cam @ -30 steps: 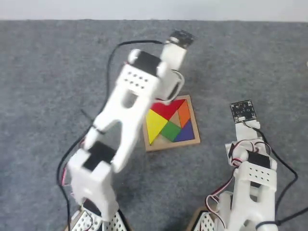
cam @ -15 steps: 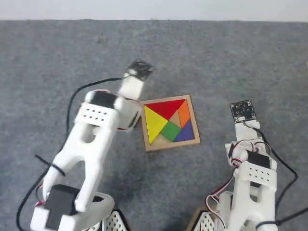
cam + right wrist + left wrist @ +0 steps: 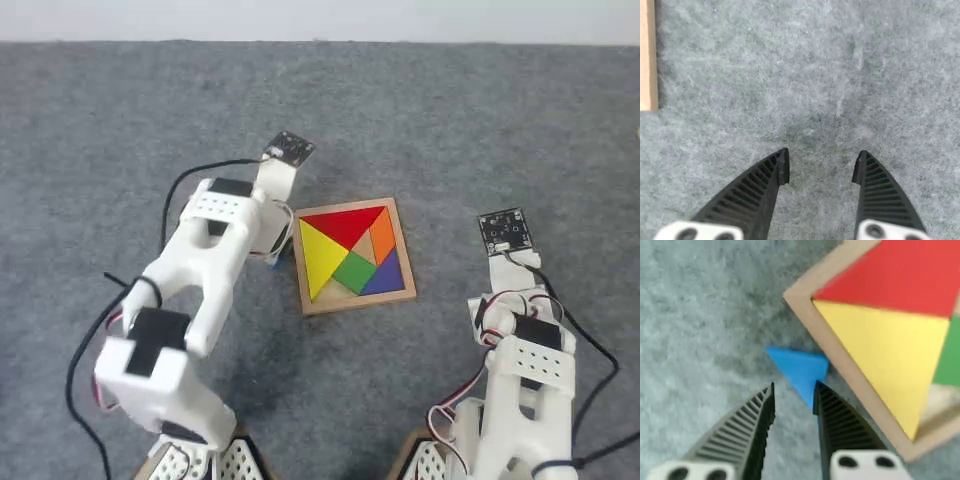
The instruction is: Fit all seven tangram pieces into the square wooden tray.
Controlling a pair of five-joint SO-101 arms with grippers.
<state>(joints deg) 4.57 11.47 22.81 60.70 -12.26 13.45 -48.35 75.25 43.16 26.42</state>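
The square wooden tray [image 3: 312, 303] lies mid-table and holds red [image 3: 345, 225], yellow [image 3: 322, 258], green [image 3: 354, 270], orange [image 3: 383, 238] and purple [image 3: 388, 275] pieces, with a bare wooden patch [image 3: 364, 246] among them. A small blue triangle [image 3: 799, 369] lies on the carpet against the outside of the tray's rim [image 3: 805, 287]. My left gripper [image 3: 794, 389] is open just over it, and one corner of the triangle reaches between the fingers. My left arm [image 3: 225, 235] stands at the tray's left side. My right gripper [image 3: 822, 160] is open over bare carpet.
Grey carpet covers the whole table. My right arm [image 3: 520, 340] stands at the tray's right, a hand's width from it, with a strip of the tray's rim [image 3: 647, 55] at the edge of its wrist view.
My left arm has swung from above the tray's far left corner down to the tray's left side. The right arm has kept still.
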